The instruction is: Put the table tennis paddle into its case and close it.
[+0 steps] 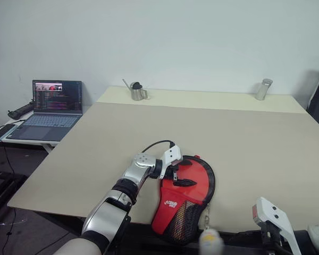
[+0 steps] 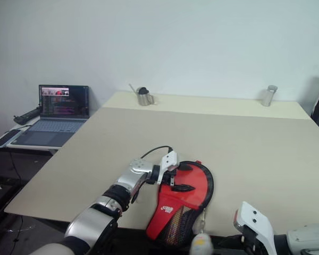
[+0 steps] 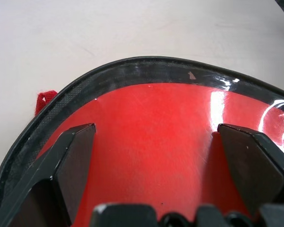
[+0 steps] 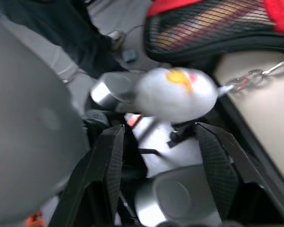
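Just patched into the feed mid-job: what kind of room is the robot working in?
Probably a lab or office test space: a big plain table against a bare white wall, an open laptop on a side desk, cables on the floor. The case lies at the table's near edge.

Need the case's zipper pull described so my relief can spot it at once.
Start at the near edge of the beige table. The red case with black mesh lies there, its narrow end overhanging that edge. From its right side a thin chain leads to a white ball charm hanging below the edge: the one dangling round white thing.
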You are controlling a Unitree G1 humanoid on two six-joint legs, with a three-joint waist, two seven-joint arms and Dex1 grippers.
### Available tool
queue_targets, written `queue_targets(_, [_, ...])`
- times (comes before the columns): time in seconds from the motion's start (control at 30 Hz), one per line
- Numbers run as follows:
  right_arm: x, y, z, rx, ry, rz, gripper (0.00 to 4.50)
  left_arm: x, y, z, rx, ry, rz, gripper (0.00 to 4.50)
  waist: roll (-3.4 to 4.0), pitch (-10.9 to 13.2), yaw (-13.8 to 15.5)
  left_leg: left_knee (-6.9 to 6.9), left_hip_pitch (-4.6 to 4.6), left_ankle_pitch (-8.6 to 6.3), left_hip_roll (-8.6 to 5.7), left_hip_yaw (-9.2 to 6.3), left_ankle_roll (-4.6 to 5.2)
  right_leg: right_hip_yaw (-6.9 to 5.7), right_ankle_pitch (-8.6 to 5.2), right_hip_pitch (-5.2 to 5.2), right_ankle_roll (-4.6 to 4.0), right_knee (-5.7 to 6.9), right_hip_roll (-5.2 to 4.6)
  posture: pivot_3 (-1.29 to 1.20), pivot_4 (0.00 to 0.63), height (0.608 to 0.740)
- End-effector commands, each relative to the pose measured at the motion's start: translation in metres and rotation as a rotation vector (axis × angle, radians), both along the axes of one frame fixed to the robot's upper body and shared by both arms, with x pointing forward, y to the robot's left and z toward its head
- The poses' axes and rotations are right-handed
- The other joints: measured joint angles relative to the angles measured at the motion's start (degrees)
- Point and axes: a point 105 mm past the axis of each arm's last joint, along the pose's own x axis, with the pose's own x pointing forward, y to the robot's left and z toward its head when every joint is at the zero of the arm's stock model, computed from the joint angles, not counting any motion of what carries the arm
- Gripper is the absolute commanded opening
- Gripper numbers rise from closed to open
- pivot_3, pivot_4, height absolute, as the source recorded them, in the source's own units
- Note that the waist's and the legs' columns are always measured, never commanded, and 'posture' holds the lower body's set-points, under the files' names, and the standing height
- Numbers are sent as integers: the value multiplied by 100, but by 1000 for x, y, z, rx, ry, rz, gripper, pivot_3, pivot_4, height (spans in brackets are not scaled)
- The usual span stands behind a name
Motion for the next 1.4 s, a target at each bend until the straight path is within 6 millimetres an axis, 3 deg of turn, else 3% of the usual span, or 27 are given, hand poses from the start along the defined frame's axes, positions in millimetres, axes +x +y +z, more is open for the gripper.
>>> queue_targets(0.03, [17,-2,13,28,-72,-32,2507,-9,5,-29,71,62,19,4500,0,0,-1,1,0,0,0,0,0,0,1,1,1,0,-1,0,150,740])
queue_targets(0.17, [64,-11,28,75,-214,-168,2507,-8,3,-16,22,34,6,4500,2,1,-10,6,0,2,0,3,3,4,16,1,-11,-7,-4,0,150,740])
queue_targets(0.3, [131,-23,40,86,-375,-374,2507,-4,7,12,-80,3,5,4500,9,14,-27,2,-8,5,2,3,5,6,34,-12,-45,-8,-4,0,150,740])
queue_targets(0.5, [181,-6,33,93,-447,-446,2507,6,37,52,-170,-27,76,4500,7,21,-57,7,-135,13,2,17,-5,17,45,-167,-72,50,3,0,150,740])
queue_targets(0.6, [190,4,31,122,-451,-444,2507,6,50,61,-178,-17,95,4500,14,26,-87,6,-166,31,3,24,-35,19,28,-217,-88,90,5,0,150,740])
queue_targets(0.77, [212,15,22,214,-403,-480,2507,-3,86,81,-167,-9,114,4500,13,39,-159,20,-160,23,2,28,-18,22,29,-208,-90,101,6,0,150,740])
queue_targets(0.87, [219,16,11,212,-381,-491,2507,-10,98,84,-140,-12,114,4500,15,40,-168,19,-148,28,2,26,-14,23,34,-204,-91,112,6,0,150,740])
queue_targets(1.23, [229,31,-26,198,-300,-478,2507,-19,107,83,-119,-36,156,4500,21,47,-172,19,-105,43,3,37,-23,37,30,-205,-97,183,9,0,150,740])
queue_targets(1.33, [235,33,-29,190,-302,-497,1964,-20,108,83,-115,-40,165,4500,22,47,-181,18,-103,44,4,38,-23,38,30,-205,-97,184,9,0,150,740])
queue_targets(1.4, [239,33,-28,187,-306,-511,1307,-20,110,82,-111,-43,171,4500,22,48,-193,18,-102,44,4,40,-23,39,30,-205,-97,185,9,0,150,740])
